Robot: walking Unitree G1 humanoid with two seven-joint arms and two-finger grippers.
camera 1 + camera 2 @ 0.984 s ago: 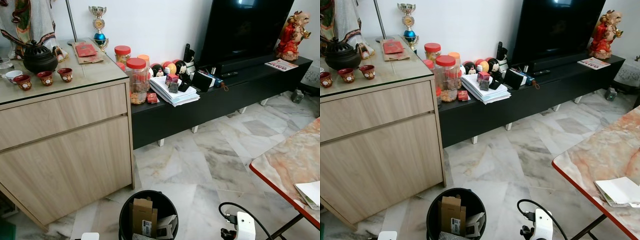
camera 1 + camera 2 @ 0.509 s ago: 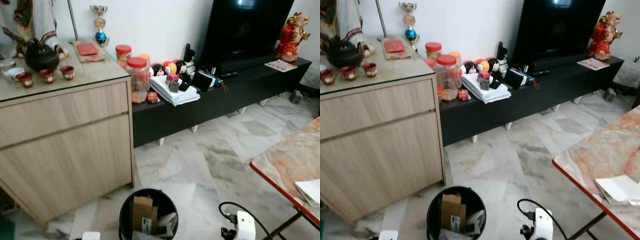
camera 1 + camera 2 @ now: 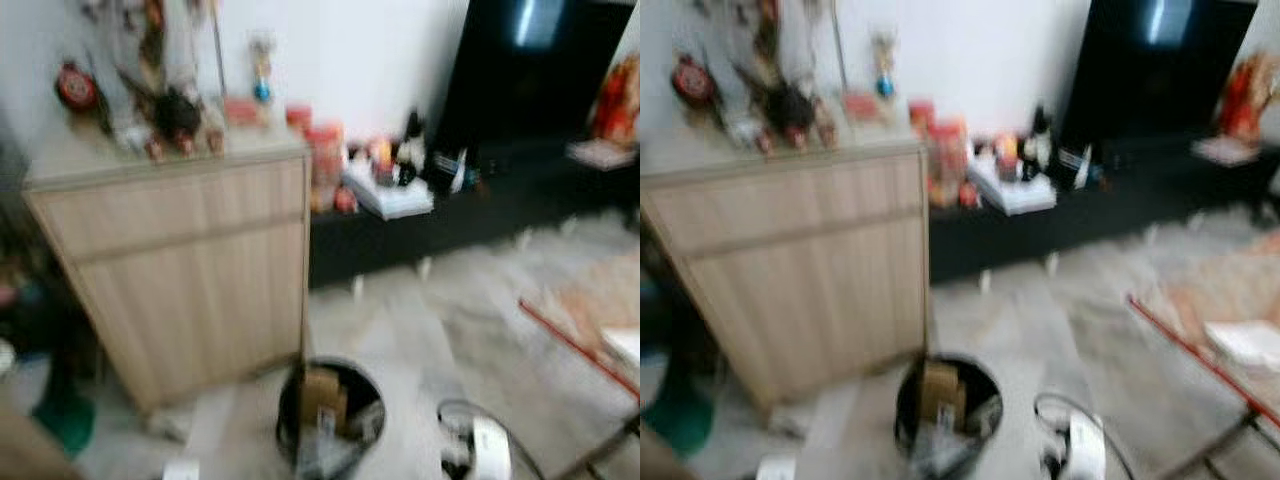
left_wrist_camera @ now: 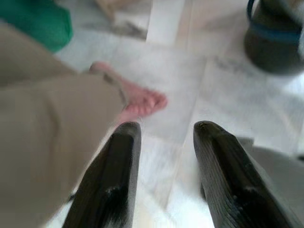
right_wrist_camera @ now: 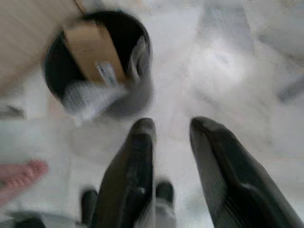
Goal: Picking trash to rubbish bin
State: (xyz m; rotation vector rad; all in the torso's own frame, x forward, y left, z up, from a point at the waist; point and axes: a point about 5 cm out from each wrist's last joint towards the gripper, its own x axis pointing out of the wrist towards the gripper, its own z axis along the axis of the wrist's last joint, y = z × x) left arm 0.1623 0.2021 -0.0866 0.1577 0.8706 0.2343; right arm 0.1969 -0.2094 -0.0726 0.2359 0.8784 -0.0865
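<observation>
Right wrist view shows the right tool [image 5: 168, 126] empty, fingers apart, above the marble floor [image 5: 228, 71] near the black bin [image 5: 97, 61], which holds a cardboard box [image 5: 88, 47] and wrappers. Left tool [image 4: 164, 128] hangs open too, over the floor beside a person's bare foot [image 4: 137, 99] and beige trouser leg [image 4: 52, 137].
</observation>
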